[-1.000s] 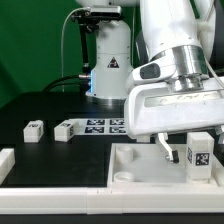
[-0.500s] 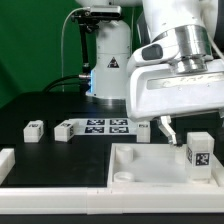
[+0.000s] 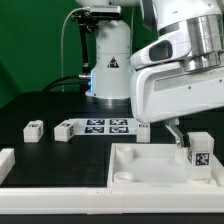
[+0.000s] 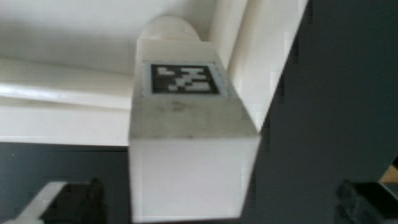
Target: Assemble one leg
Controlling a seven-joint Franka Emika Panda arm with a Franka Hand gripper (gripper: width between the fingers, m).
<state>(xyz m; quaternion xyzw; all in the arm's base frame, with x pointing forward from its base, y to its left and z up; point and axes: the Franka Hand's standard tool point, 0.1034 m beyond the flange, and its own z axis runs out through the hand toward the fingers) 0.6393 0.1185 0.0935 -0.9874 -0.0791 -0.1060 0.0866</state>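
Observation:
The leg [image 3: 200,155], a small white block with a black-and-white tag, stands upright in the corner socket of the large white panel [image 3: 130,165] at the exterior view's right. My gripper [image 3: 190,135] hangs just above it and is open; one dark finger [image 3: 175,132] shows beside the leg's top, apart from it. In the wrist view the leg [image 4: 187,110] fills the middle, with the gripper [image 4: 214,205] spread wide around it. Both dark fingertips [image 4: 63,200] stand clear of its sides.
The marker board [image 3: 105,125] lies behind the panel. Three more small white legs lie near it, two at the exterior view's left [image 3: 33,128] [image 3: 65,130] and one by the arm [image 3: 143,128]. A white part [image 3: 5,160] sits at the far left edge.
The gripper and arm have risen and shifted toward the exterior view's right. The leg has stayed standing in the panel's corner.

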